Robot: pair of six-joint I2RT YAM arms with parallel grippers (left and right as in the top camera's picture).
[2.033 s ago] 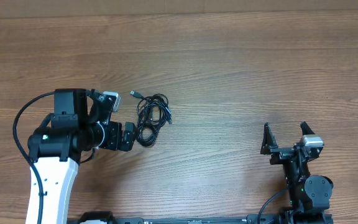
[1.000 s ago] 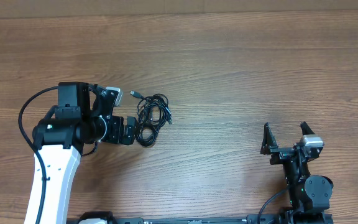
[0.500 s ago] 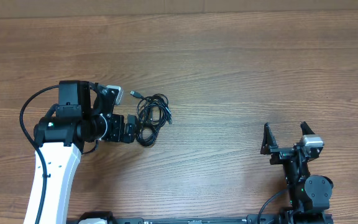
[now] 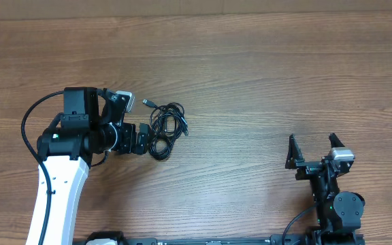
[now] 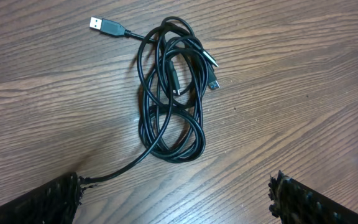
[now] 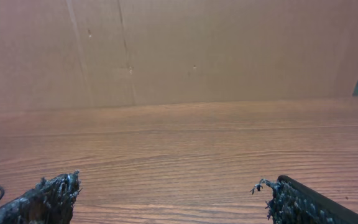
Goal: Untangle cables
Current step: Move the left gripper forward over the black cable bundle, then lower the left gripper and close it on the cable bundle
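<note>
The cables [image 4: 167,128] are one small tangle of thin black cords on the wooden table, left of centre. In the left wrist view the cables [image 5: 160,112] form overlapping loops. A silver USB plug [image 5: 104,26] sticks out at the far left, and small plugs [image 5: 213,84] lie on the right side. My left gripper [image 4: 145,140] is open just left of the tangle. One loose strand [image 5: 114,171] runs to its left finger [image 5: 64,196]. My right gripper [image 4: 312,141] is open and empty, far off at the right front.
A brown cardboard wall [image 6: 179,50] stands beyond the table's far edge. The left arm's thick black cable [image 4: 29,122] loops out to the left. The right arm's base [image 4: 339,207] sits at the front edge.
My left gripper has crept a little toward the table's far edge, closer to the tangle's left side. The cables and the right arm have not moved.
</note>
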